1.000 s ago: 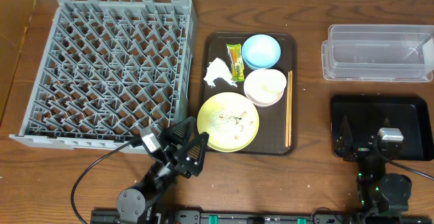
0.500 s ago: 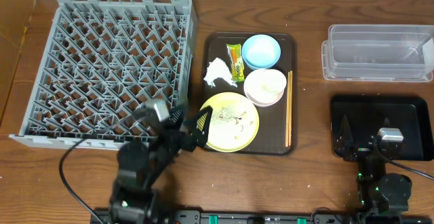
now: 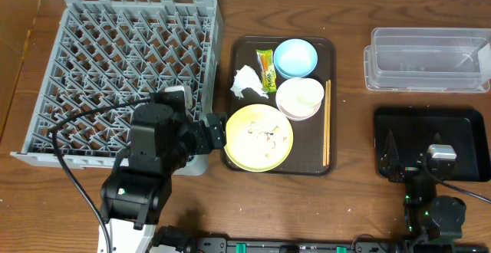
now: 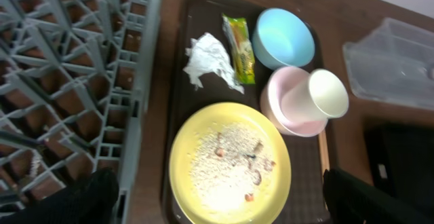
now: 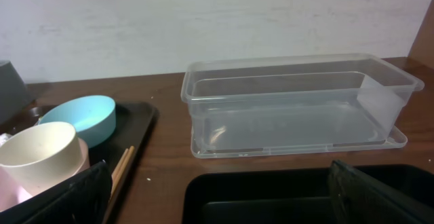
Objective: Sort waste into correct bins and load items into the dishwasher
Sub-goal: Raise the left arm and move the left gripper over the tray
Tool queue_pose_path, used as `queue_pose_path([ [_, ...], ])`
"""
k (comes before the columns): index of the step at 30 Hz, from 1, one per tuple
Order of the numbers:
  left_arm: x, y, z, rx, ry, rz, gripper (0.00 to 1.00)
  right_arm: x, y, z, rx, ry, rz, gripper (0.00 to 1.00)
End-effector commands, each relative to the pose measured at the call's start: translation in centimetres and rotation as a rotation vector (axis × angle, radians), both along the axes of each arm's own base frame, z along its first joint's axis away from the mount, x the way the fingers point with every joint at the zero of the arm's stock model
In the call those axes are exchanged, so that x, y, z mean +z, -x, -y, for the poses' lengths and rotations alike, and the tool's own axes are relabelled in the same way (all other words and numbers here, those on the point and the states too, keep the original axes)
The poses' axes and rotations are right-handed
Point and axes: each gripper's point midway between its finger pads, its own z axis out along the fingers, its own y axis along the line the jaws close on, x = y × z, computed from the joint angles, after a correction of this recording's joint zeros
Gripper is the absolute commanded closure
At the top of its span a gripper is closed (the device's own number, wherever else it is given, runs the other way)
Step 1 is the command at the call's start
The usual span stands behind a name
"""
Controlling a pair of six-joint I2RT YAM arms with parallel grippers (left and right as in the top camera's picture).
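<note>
The yellow plate (image 3: 258,136) with rice-like scraps (image 4: 227,166) lies on a dark brown tray. Behind it are the white tissue (image 3: 247,82), yellow-green wrapper (image 3: 267,69), light blue bowl (image 3: 295,57), and pinkish bowl (image 3: 291,109) holding the cream cup (image 3: 305,93). The chopsticks (image 3: 327,123) lie along the tray's right side. My left gripper (image 4: 224,210) is open above the plate's near left edge, by the grey rack (image 3: 123,69). My right gripper (image 5: 224,207) is open and empty over the black tray (image 3: 460,123). The clear tub (image 3: 426,57) stands behind it.
The dark brown serving tray (image 3: 239,54) sits between the rack and the bins. The rack's right wall (image 4: 139,95) stands close to the left gripper's left finger. The left arm's cable trails over the rack's front edge.
My left arm has risen higher by the rack's front right corner and the plate. The right arm has not moved.
</note>
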Motion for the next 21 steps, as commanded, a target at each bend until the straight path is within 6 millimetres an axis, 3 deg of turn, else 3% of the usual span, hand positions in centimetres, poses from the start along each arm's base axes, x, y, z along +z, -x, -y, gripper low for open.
queue_pose_path([
  [1, 1.4, 0.5, 1.6, -0.094, 0.052, 0.024, 0.03, -0.1, 0.0, 0.2, -0.007, -0.004, -0.004, 0.01],
  [7, 1.9, 0.6, 1.9, -0.107, 0.06, 0.012, 0.03, -0.1, 0.0, 0.2, -0.007, -0.004, -0.004, 0.01],
  [10, 1.9, 1.0, 2.2, -0.153, 0.003, -0.113, 0.03, -0.1, 0.0, 0.2, -0.007, -0.004, -0.004, 0.01],
  [16, 0.3, 0.3, -0.7, 0.029, -0.22, -0.276, 0.03, -0.1, 0.0, 0.2, -0.007, -0.004, -0.004, 0.01],
  [21, 0.8, -1.2, -0.7, 0.06, -0.21, -0.228, 0.03, -0.1, 0.0, 0.2, -0.007, -0.004, -0.004, 0.01],
])
